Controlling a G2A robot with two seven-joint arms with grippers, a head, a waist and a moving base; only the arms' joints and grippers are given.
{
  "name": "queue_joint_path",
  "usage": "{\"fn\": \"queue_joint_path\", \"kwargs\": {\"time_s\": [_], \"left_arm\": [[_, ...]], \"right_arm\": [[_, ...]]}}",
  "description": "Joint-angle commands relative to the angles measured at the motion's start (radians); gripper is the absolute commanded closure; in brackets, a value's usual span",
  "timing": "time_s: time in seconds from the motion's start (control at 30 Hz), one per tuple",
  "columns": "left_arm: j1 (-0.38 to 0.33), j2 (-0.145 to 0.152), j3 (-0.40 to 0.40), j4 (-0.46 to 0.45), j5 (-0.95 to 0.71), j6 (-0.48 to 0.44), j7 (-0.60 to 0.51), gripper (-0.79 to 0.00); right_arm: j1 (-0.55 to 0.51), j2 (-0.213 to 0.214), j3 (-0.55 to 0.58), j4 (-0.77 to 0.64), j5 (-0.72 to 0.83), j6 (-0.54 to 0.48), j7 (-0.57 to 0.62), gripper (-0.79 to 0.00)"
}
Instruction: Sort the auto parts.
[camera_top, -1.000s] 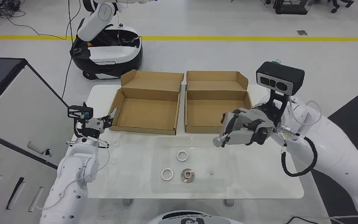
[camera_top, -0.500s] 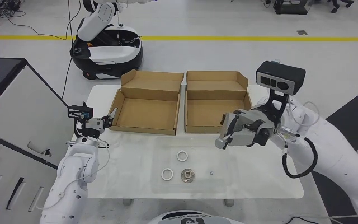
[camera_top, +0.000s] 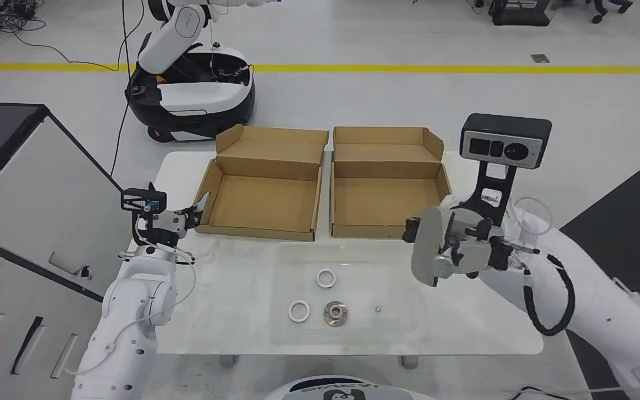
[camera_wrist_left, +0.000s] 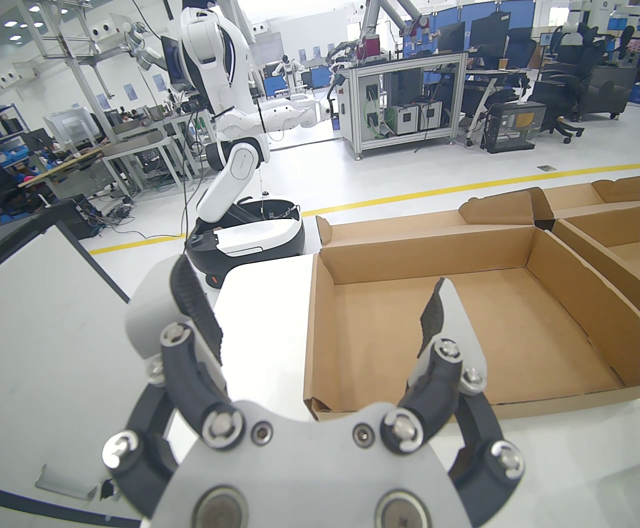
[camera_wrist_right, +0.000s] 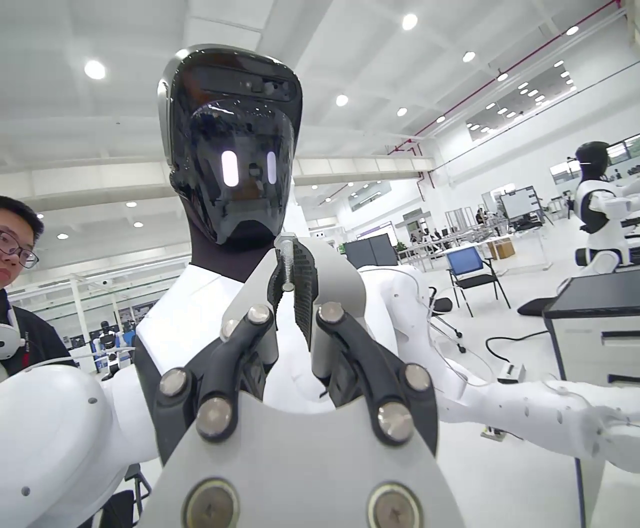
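Observation:
My right gripper (camera_wrist_right: 290, 262) is shut on a small threaded metal bolt (camera_wrist_right: 286, 267), held up off the table and turned back toward the robot's head. In the top view the right gripper (camera_top: 422, 252) hangs near the front right corner of the right cardboard box (camera_top: 388, 232). On the table lie two white rings (camera_top: 326, 277) (camera_top: 298, 312), a metal bearing (camera_top: 335, 314) and a tiny part (camera_top: 379, 308). My left gripper (camera_wrist_left: 310, 285) stands open with nothing in it, at the left wall of the left cardboard box (camera_wrist_left: 530, 360), which is bare inside.
Both flat boxes sit side by side at the table's back with flaps open; the left box (camera_top: 222, 185) and the right one hold nothing visible. A grey cabinet (camera_top: 40, 180) stands left of the table. Another robot's base (camera_top: 195, 100) is behind it.
The right arm has drawn back to the right and turned its gripper upward, away from the table. The left arm and the parts on the table have not moved.

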Motion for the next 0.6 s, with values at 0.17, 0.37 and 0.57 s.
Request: {"fn": "queue_joint_path", "kwargs": {"time_s": [0.17, 0.37, 0.57], "left_arm": [[0.000, 0.000, 0.000, 0.000, 0.000, 0.000, 0.000, -0.785], [0.000, 0.000, 0.000, 0.000, 0.000, 0.000, 0.000, -0.785], [0.000, 0.000, 0.000, 0.000, 0.000, 0.000, 0.000, -0.785]], "right_arm": [[-0.025, -0.030, 0.033, 0.003, 0.035, 0.033, 0.033, 0.000], [-0.047, -0.048, 0.078, 0.048, -0.010, 0.077, 0.077, 0.000], [-0.071, -0.052, 0.124, 0.111, -0.114, 0.130, 0.123, 0.000]]}}
